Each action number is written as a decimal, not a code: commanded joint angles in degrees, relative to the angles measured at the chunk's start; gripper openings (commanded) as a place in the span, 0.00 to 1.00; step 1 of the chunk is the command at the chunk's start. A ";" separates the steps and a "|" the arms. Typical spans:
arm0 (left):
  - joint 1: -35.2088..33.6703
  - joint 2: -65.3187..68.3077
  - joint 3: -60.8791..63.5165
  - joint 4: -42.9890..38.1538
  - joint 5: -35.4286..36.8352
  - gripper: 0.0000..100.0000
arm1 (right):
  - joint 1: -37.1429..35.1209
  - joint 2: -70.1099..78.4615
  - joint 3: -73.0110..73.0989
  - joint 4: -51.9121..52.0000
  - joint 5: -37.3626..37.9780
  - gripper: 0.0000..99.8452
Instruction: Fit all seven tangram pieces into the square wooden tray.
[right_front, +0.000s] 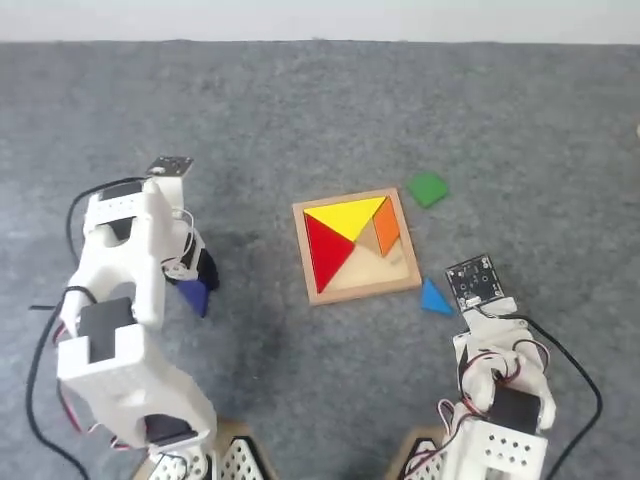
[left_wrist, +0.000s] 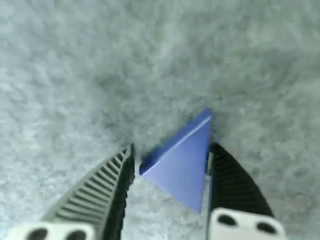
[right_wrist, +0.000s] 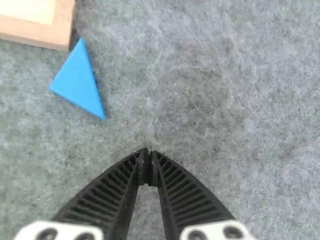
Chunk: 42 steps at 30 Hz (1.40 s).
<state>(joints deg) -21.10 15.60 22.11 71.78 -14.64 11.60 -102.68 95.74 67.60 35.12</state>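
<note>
We see the left gripper (left_wrist: 172, 150) open around a dark blue triangular piece (left_wrist: 182, 165), the right gripper (right_wrist: 148, 160) — fingers pressed together, empty — near a light blue triangle (right_wrist: 77, 82) beside the square wooden tray (right_wrist: 30, 34).

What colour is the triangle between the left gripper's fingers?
The triangle is dark blue, clearest in the left wrist view.

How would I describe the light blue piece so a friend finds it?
Find the square wooden tray mid-table. Off its corner nearest the right arm lies a light blue triangle, flat on the grey mat. The green piece lies beyond the tray; the dark blue piece sits between the left gripper's fingers.
</note>
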 joint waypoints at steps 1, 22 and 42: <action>0.00 -0.26 -0.31 1.14 -0.62 0.23 | -0.31 0.13 0.79 0.57 0.62 0.01; 10.64 -12.57 3.82 5.98 3.25 0.11 | -0.31 0.13 0.79 0.57 0.62 0.01; 42.46 -12.04 -12.79 10.64 4.48 0.11 | 9.63 -0.48 0.44 -1.89 -0.09 0.01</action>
<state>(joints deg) 14.77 -0.84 15.78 84.00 -9.98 17.23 -102.68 95.74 67.34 35.12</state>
